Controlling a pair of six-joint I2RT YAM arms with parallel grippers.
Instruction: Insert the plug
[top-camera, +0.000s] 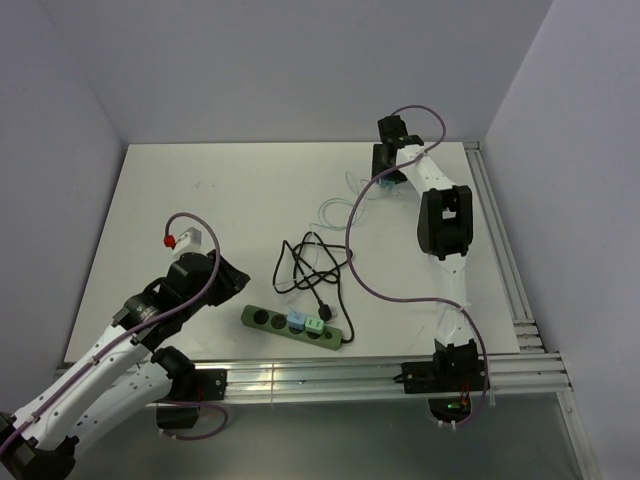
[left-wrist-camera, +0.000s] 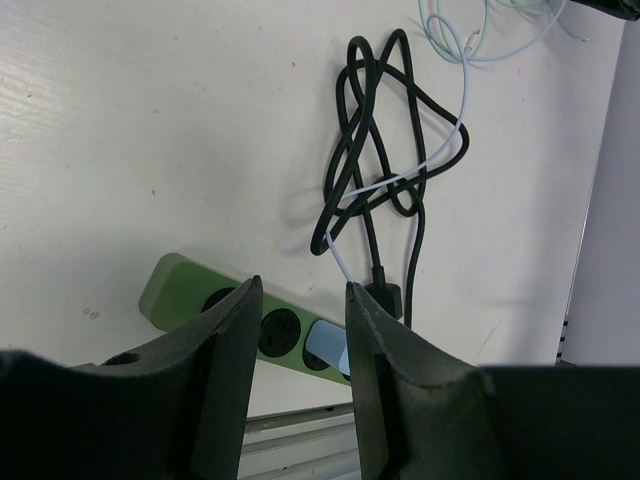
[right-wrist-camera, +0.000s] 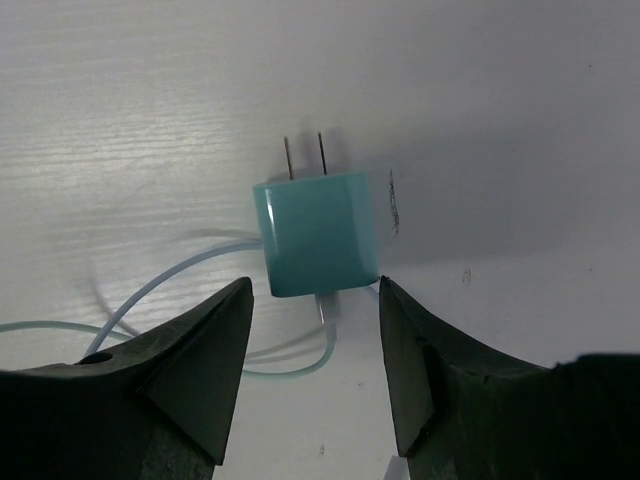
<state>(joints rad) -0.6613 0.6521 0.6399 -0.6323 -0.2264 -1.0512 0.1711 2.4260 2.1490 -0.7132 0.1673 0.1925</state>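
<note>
A teal plug (right-wrist-camera: 318, 232) lies flat on the white table, its two prongs pointing away from my right gripper (right-wrist-camera: 315, 290), which is open with a finger on each side of the plug's cable end, not touching it. In the top view the right gripper (top-camera: 385, 168) is at the far right of the table and hides the plug. A green power strip (top-camera: 262, 318) lies near the front edge with a light blue plug (top-camera: 296, 320) and a teal plug (top-camera: 314, 326) in it. My left gripper (left-wrist-camera: 302, 290) is open and empty above the table to the left of the strip (left-wrist-camera: 180, 285).
A coiled black cable (top-camera: 315, 268) lies behind the strip, with thin pale cables (top-camera: 338, 208) running toward the right gripper. Aluminium rails (top-camera: 330, 375) line the front edge and the right edge (top-camera: 505, 260). Walls close in on the back and both sides.
</note>
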